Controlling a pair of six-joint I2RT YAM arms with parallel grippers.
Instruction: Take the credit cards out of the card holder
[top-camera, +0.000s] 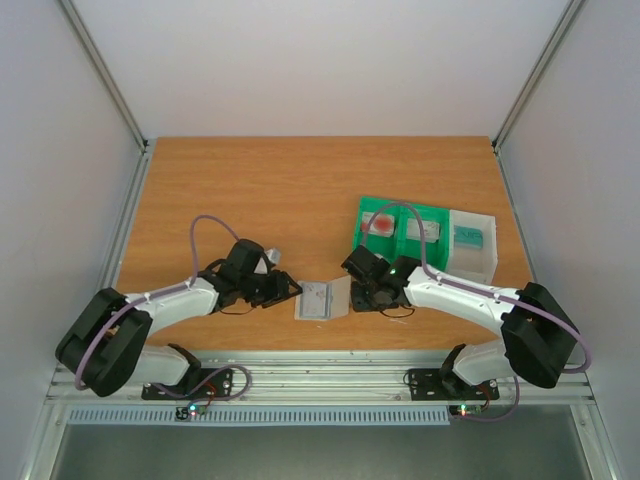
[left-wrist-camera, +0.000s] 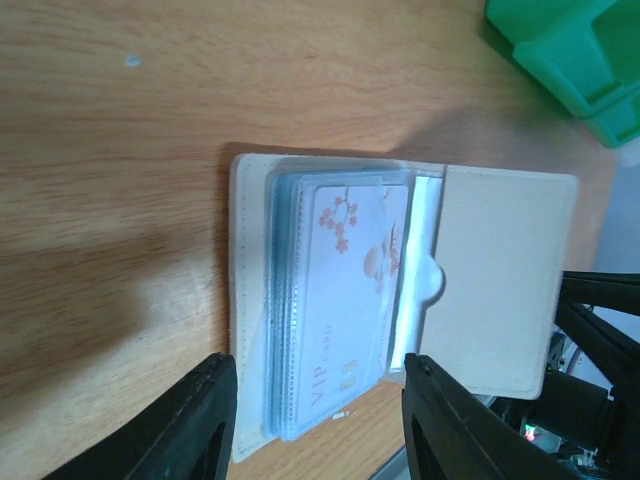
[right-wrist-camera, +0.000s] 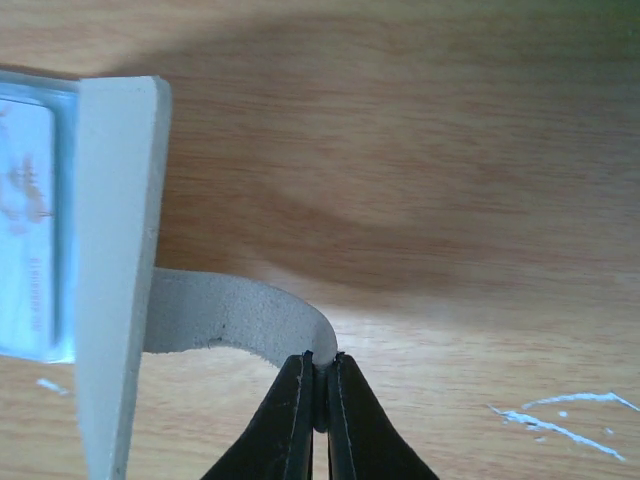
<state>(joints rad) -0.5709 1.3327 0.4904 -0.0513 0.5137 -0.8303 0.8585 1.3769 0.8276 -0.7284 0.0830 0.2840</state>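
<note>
The card holder lies open on the table between the two arms, a pale cover with a stack of translucent sleeves. A white credit card with red blossoms and "VIP CARD" sits in the top sleeve. My left gripper is open, one finger at each side of the near end of the sleeve stack. My right gripper is shut on the tip of the holder's grey strap, which curves up from the cover flap.
A green compartment tray stands at the back right with a red and white item in it. A clear plastic box with something teal inside adjoins it. The tray's corner shows in the left wrist view.
</note>
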